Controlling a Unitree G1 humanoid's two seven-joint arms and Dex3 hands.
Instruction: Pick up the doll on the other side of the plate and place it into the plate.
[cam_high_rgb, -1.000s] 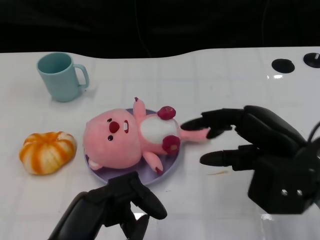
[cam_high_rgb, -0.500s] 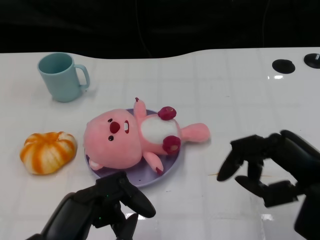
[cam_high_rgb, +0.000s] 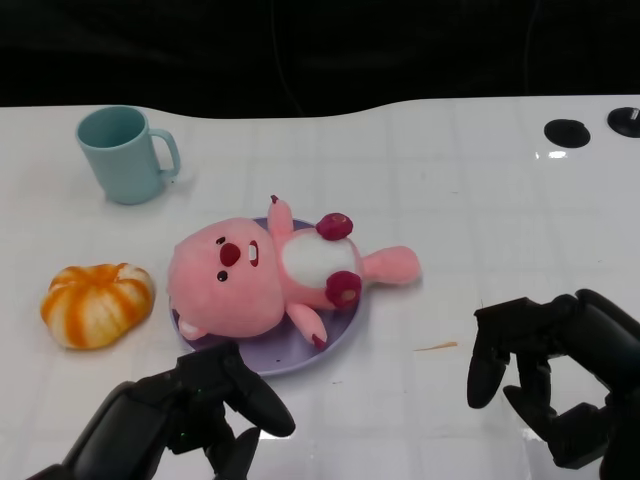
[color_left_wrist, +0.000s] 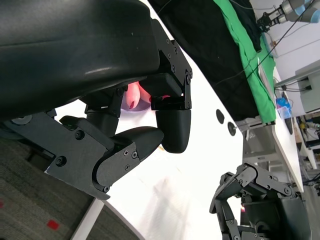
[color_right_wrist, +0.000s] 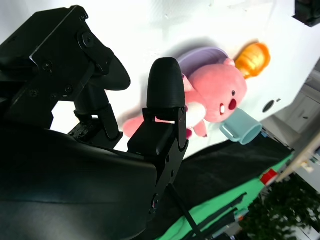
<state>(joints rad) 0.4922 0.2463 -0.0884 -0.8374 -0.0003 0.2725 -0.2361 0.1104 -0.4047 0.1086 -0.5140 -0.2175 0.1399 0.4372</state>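
Pink plush doll (cam_high_rgb: 265, 278) lies on back on purple plate (cam_high_rgb: 340, 335), head toward my left, tail sticking out over rim onto white table (cam_high_rgb: 450, 180). My right hand (cam_high_rgb: 545, 375) off plate, near right, fingers curled, gripping nothing. My left hand (cam_high_rgb: 195, 415) just beside plate's near rim, fingers bent, empty. Orange pumpkin (cam_high_rgb: 97, 303) left of plate; teal mug (cam_high_rgb: 125, 153) farther back.
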